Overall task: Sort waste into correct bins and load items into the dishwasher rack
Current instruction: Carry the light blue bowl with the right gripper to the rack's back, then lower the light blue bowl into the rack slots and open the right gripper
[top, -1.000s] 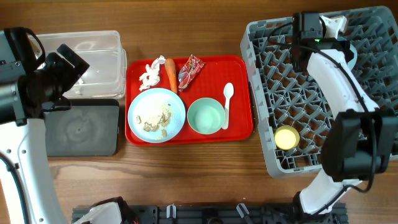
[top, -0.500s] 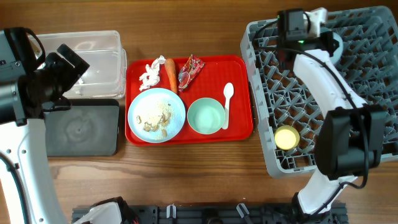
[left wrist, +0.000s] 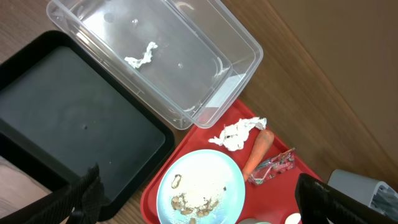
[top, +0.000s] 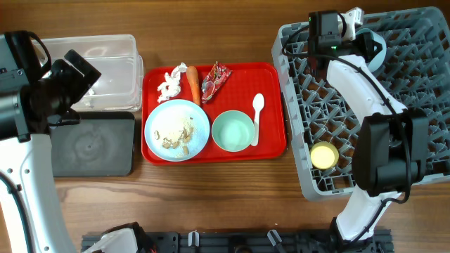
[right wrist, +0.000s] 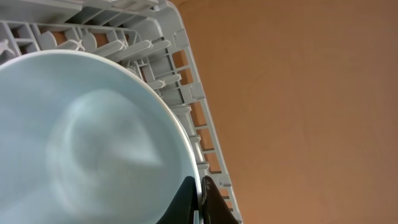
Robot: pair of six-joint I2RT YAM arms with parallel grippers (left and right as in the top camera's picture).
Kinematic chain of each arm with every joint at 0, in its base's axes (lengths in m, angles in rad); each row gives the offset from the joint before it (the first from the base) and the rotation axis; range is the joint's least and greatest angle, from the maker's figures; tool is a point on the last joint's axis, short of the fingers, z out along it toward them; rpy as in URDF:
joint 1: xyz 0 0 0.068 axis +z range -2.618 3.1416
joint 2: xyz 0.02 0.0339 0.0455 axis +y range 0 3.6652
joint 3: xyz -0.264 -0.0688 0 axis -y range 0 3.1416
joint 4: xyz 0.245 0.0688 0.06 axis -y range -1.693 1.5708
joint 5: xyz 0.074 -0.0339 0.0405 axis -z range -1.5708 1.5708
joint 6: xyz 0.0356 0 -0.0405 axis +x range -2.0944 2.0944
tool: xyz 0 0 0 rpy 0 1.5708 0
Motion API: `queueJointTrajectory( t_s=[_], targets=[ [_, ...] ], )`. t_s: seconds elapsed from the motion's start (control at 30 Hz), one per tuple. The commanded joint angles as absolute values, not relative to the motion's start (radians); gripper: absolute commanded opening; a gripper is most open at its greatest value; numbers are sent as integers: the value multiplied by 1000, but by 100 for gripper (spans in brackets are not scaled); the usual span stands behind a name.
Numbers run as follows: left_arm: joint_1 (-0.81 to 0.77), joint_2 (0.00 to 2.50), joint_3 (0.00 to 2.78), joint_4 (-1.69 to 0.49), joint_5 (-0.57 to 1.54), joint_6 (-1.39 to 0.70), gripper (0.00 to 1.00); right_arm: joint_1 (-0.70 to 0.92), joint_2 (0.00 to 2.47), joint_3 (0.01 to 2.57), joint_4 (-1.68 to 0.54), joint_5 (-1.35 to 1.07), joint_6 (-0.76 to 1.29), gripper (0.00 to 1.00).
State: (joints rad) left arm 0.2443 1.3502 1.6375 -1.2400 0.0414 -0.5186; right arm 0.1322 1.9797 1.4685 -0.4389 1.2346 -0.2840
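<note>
At the rack's far side we see right gripper pinching the pale blue-white bowl rim; left gripper wide open, empty.

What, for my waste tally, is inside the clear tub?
One white tissue scrap lies on the clear tub floor; nothing else shows. Its far corner is out of frame.

Counter: brown wood, visible grain, low sheen. Tub at 10 o'clock: clear glossy plastic. Black tray: matt. Red tray: glossy plastic. Rack at 3 o'clock: grey matt plastic. Tissue: crumpled paper. Wrapper: shiny film. Pale blue-white bowl: smooth, soft sheen.
</note>
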Motion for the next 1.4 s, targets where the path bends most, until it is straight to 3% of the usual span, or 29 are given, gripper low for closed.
queueJointTrajectory(
  t_s=[0.0,0.8,1.2,1.37],
  targets=[
    [251,1354,1643,-1240,24,-532,100,123,2020,1464,-450,1243,-326,4],
    [251,1356,1643,-1239,25,-532,100,109,2002,1464,-471,1254,-310,4],
    [251,1356,1643,-1239,25,-532,100,104,1877,1464,-556,1010,-281,4],
    [251,1356,1643,-1240,25,-532,100,96,1874,1464,-611,1016,-208,4]
  ],
)
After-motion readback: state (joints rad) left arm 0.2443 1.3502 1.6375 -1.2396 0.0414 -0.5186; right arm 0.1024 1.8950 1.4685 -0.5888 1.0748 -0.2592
